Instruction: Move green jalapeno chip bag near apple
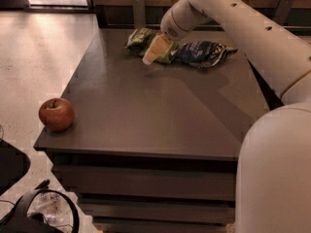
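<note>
The green jalapeno chip bag (139, 37) lay at the far edge of the table (146, 110), at about 12 o'clock from the tabletop's centre. It touched the dark blue chip bag (204, 52), which sat just beside it towards 1 o'clock. The apple (56, 114) stood upright on the near left corner, at about 8 o'clock, close to the edge and well apart from both bags.

The arm (243, 28) reached in from the 3 o'clock side and sloped down over the blue bag. This put the gripper (149, 57) over the green bag, tilted with its tan tip pointing towards 7 o'clock and still a little way above the tabletop. That slant probably came from the arm reaching across from the right, and it kept the tool on the green bag's side, clear of its blue neighbour. The gripper stood fully open, so it did not have hold of the bag but only hovered over it. The bag looked to be lying flat, not lifted.

By this reading the grasp was the step in hand, and the carry was not yet begun. The bag would have to go from 12 o'clock to about 8 o'clock, over open tabletop. The crinkled foil might slip, or the blue bag might be dragged along, since the two touched. The apple sat so near the edge that a nudge on arrival could roll it off.
</note>
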